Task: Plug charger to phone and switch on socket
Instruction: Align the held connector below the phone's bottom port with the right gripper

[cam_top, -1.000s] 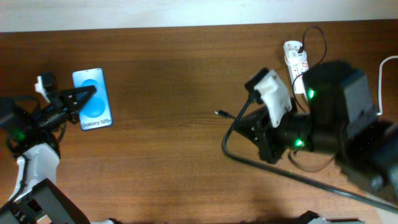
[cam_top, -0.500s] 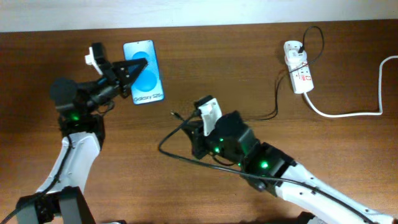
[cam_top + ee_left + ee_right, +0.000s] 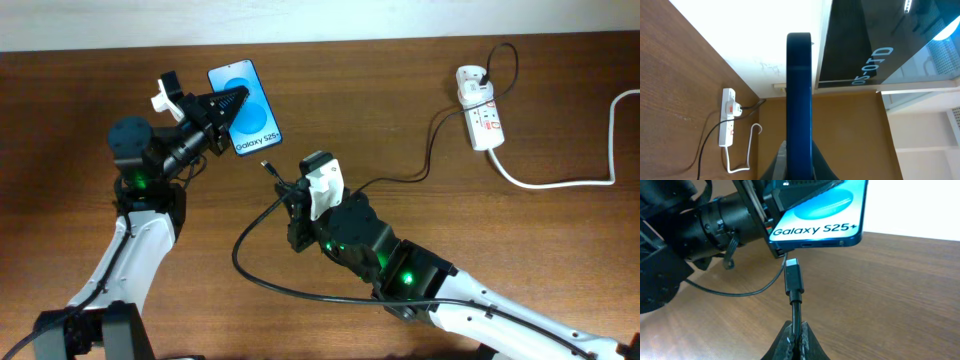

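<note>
Table [image 3: 420, 60]: brown wood, carrying both arms and all task items.

Socket [image 3: 478, 105]: lies flat on the table, well apart from both grippers, off to the far side of the right gripper [image 3: 290, 192]. A black plug is seated in its end outlet, and the charger [image 3: 400, 180] runs from that plug across the table to the right gripper. A thick white lead [image 3: 560, 183] leaves the other end of the socket. The left wrist view shows a red switch on the socket [image 3: 728, 120]; its position cannot be read.

Phone [image 3: 245, 80]: clamped between the fingers of the left gripper [image 3: 232, 103] and held clear of the table. The screen is lit blue. In the left wrist view the phone [image 3: 799, 100] stands edge-on, straight up out of the closed fingers. In the right wrist view its lower edge [image 3: 825, 210] faces the right gripper, with the port openings visible along that edge.

Charger: the right gripper [image 3: 795, 340] is closed on the thin black cable just behind the tip [image 3: 793, 277]. The tip projects straight ahead of the fingertips toward the phone's lower edge. It sits just short of that edge, near one corner and to one side of the centre port, and is not inserted.
</note>
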